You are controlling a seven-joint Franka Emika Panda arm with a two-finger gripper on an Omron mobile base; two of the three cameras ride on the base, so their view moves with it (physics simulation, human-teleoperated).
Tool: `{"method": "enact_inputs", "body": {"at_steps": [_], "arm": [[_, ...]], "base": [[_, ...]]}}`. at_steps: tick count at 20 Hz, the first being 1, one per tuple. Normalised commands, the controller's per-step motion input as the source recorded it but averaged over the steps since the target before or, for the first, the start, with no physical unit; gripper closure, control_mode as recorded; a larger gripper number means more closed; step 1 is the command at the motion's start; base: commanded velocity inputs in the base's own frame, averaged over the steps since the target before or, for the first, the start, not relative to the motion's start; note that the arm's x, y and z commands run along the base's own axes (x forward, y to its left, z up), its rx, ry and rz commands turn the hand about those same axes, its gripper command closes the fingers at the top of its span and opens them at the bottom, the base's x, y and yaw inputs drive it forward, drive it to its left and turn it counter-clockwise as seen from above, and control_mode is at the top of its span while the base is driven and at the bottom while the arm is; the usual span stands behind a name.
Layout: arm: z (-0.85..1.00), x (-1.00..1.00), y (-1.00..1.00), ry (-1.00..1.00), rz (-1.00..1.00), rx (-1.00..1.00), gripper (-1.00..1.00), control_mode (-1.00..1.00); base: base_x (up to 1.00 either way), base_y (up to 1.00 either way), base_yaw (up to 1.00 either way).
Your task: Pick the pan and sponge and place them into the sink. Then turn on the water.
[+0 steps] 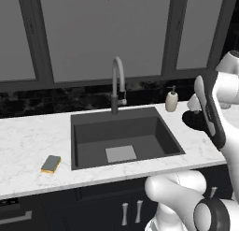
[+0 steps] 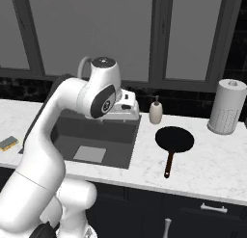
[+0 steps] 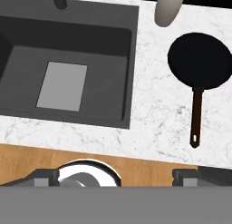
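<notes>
Left base view: yellow sponge (image 1: 51,163) lies on the tabletop (image 1: 28,141) left of the sink (image 1: 122,136).
Right base view: frying pan (image 2: 174,140) sits right of the sink, handle toward the tabletop's front edge, beside a soap bottle (image 2: 155,111).
Hand view: end effector (image 3: 115,175) spread wide, empty, above the front edge.

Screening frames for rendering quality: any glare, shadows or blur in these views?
Left base view: flat, even light, no glare on the white marble counter, soft low-resolution edges. Right base view: the round black frying pan is featureless, without highlight. Hand view: the dark grey sink basin shows only faint shading.
</notes>
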Motion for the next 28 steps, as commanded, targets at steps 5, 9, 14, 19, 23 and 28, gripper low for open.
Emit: {"method": "enact_inputs", "body": {"at_steps": [5,9,14,19,23,28], "arm": [[-0.37,-0.07,-0.62,0.0,0.0,-0.02,-1.0,-1.0],[-0.32,-0.03,-0.59,0.01,0.0,-0.01,-1.0,-1.0],[-0.42,0.0,-0.62,0.0,0.0,-0.01,-1.0,-1.0],[-0.48,0.01,-0.66,0.0,-0.01,0.0,-1.0,-1.0],[-0.45,0.11,-0.52,0.0,-0.05,0.0,-1.0,-1.0],[-0.24,0.25,-0.3,0.02,0.0,0.02,-1.0,-1.0]], "base": [[0.0,0.0,0.0],[0.0,0.0,0.0],[0.0,0.0,0.0],[0.0,0.0,0.0],[0.0,0.0,0.0],[0.0,0.0,0.0]]}}
